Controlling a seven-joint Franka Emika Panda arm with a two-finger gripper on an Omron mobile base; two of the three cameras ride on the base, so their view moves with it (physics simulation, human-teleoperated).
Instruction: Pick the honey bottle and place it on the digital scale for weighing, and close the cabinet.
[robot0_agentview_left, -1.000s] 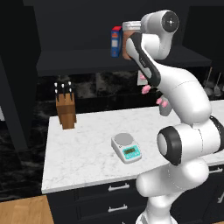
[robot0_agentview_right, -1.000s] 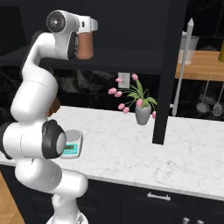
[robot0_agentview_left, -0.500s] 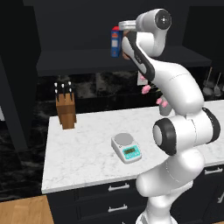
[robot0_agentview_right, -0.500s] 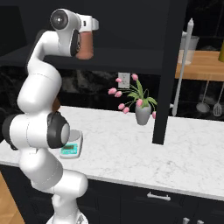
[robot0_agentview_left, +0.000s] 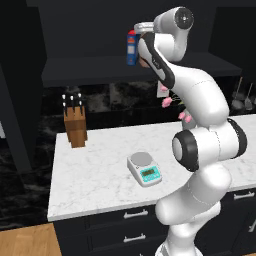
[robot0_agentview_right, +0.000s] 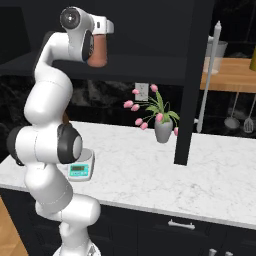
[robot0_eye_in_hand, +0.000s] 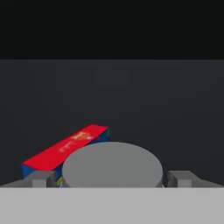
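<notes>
Honey bottle (robot0_agentview_right: 97, 50) upright, long axis vertical, lid (robot0_eye_in_hand: 112, 164) up.

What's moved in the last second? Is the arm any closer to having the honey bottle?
The arm has carried the gripper further into the cabinet toward the honey bottle; its open jaws now flank the grey lid, nothing gripped yet. The bottle, the blue carton, the digital scale and the knife block stayed put.

Glossy white, rounded arm (robot0_agentview_left: 200, 115) segments, bulbous at lower right of the left base view; dark grey rings and round caps at joints.
</notes>
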